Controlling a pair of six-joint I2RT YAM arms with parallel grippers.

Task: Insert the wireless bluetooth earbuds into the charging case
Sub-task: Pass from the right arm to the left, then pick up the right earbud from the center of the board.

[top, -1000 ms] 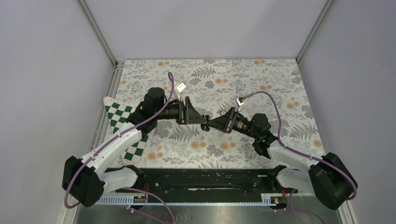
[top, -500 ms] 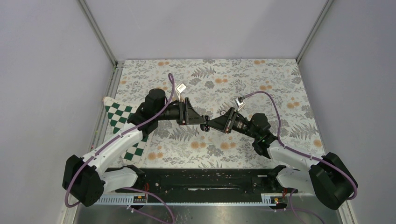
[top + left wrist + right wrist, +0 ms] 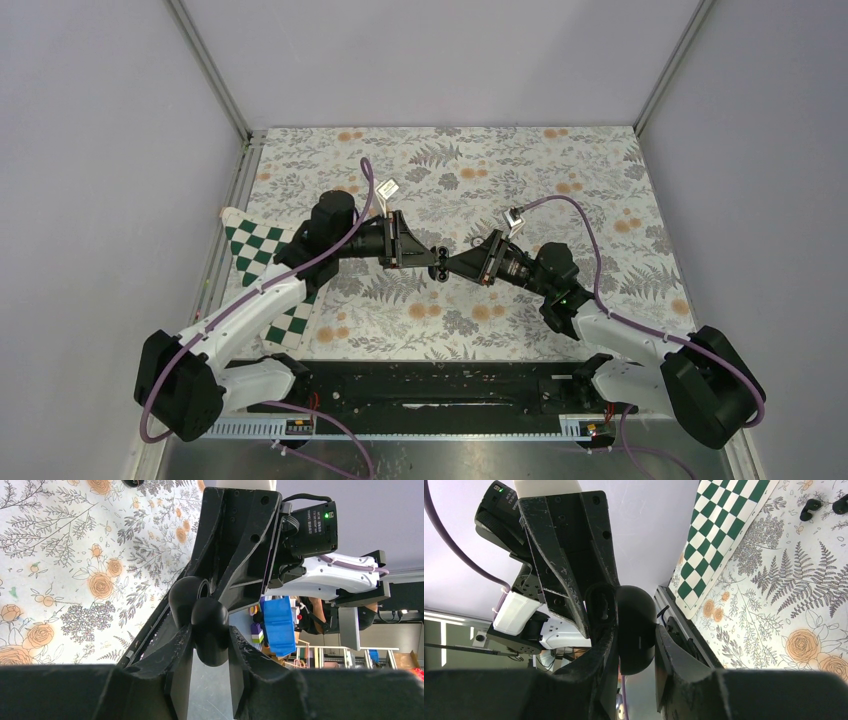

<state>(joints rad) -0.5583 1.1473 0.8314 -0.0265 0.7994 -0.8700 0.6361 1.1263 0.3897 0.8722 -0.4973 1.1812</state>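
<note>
The charging case hangs above the middle of the table, held between both grippers. My left gripper is shut on one black rounded half of it. A second half with a hollow face sits just beyond, against the right gripper's fingers. My right gripper is shut on the case's rounded body. The two grippers meet tip to tip. Two wireless bluetooth earbuds lie on the floral cloth some way to the right of the checkered mat.
A green and white checkered mat lies on the left of the floral tablecloth under the left arm. Grey walls close the table at the back and both sides. The black rail with the arm bases runs along the near edge.
My left gripper's jaws have closed onto the case. Both arms have stayed almost where they were, and the right gripper's grip is unchanged.
</note>
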